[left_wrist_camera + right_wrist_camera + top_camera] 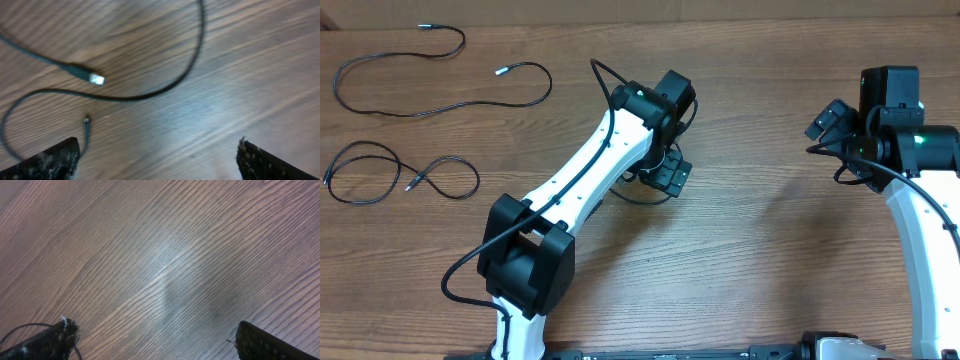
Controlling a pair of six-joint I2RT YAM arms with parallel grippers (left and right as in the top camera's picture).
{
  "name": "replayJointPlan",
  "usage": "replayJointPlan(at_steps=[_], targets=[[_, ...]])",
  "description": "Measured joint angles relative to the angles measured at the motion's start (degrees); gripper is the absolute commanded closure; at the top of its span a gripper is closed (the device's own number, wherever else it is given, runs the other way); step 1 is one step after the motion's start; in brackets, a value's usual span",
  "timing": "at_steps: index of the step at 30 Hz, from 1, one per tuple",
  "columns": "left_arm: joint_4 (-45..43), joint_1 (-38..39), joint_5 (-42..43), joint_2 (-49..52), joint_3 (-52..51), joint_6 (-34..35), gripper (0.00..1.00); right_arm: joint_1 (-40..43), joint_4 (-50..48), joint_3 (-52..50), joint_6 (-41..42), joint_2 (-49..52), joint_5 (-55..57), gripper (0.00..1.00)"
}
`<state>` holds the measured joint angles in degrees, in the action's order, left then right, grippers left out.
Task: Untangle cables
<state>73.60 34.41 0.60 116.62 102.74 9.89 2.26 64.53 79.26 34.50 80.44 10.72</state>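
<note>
**Overhead:** The left pincer (665,172) hangs over the middle of the tabletop (750,260). The right pincer (830,120) is well apart, near the right edge. From above neither one's jaws read clearly. Two cables lie spread out at the far left, a long one (420,114) and a looped one (365,144). They do not cross each other.

**Left wrist:** The jaws stand wide and hold nothing. A third cable (195,60) curves across the wood just beyond them, with its silver-tipped plug (96,78) lying free. A second small tip (86,120) sits near the left finger; I cannot tell whether it belongs to the same cord.

**Right wrist:** This pincer (152,325) is also wide and empty, over bare wood.

The sorting looks far along, with this last strand left to deal with. The next move likely calls for lowering the left pincer, closing on the cord near its plug, and drawing it clear of the other two.
</note>
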Motion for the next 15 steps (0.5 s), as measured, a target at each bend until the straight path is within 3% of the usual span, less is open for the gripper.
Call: replayJointPlan(at_steps=[7,15], targets=[[-6.3,0.0,-6.8,0.0,-6.3,-3.9,0.01,0.0,0.0,0.0,0.0,0.0,0.0,0.0],[-16.8,0.0,-5.1,0.2,-15.1,-11.5,0.01,0.0,0.0,0.0,0.0,0.0,0.0,0.0]])
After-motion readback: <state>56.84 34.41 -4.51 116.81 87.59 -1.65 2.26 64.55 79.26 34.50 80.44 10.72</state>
